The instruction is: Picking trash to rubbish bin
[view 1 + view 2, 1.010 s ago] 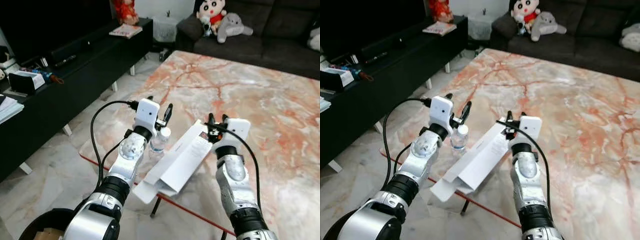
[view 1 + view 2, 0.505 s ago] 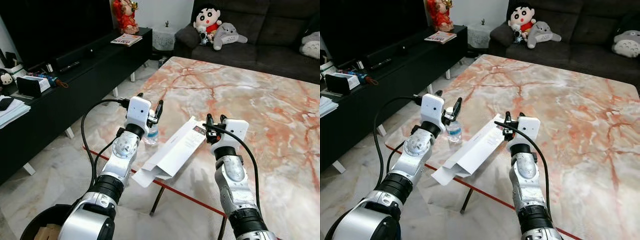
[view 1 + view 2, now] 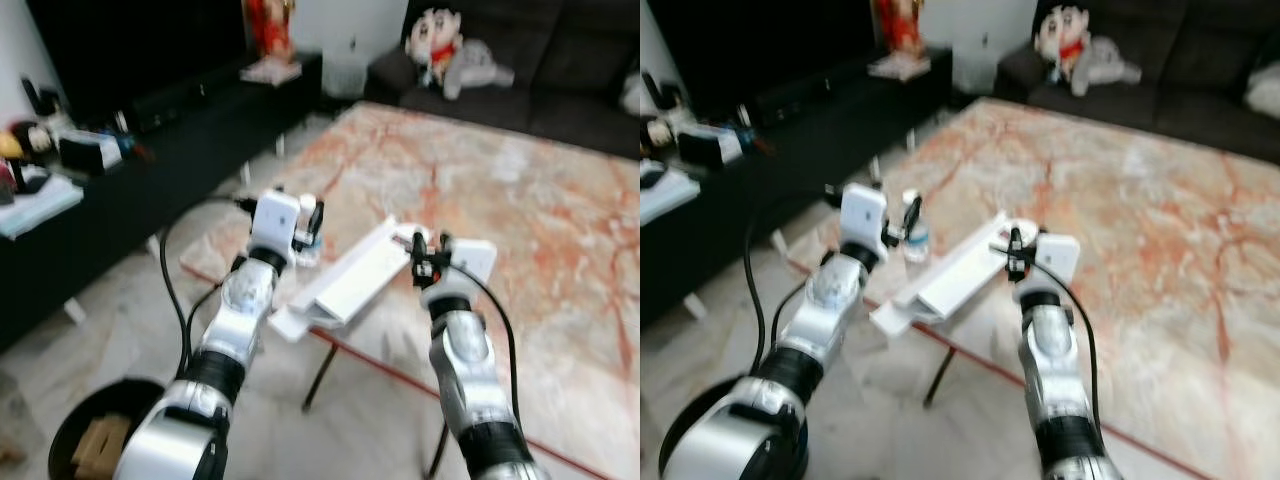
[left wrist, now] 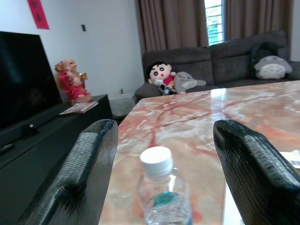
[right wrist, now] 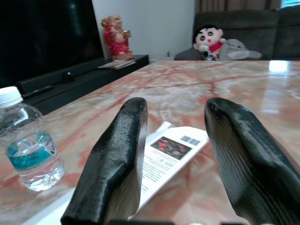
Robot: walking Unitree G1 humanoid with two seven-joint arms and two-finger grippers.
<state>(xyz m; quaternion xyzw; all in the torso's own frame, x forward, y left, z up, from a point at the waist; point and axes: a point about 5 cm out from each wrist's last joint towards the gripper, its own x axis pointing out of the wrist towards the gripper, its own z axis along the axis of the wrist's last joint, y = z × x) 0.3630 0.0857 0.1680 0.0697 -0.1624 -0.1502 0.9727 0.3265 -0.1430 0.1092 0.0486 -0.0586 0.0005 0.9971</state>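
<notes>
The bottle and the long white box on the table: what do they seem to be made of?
The bottle looks like clear, glossy thin plastic: the table shows through it, and it has a white cap and a teal label. The long white box looks like matte cardboard, with a folded open end flap and a printed panel.

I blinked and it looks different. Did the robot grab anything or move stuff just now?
Nothing grabbed. The camera moved, so the whole picture shifted and blurred. The left gripper stays open just short of the water bottle without touching; the right gripper stays open over the white box. Bottle and box remain on the marble table.
</notes>
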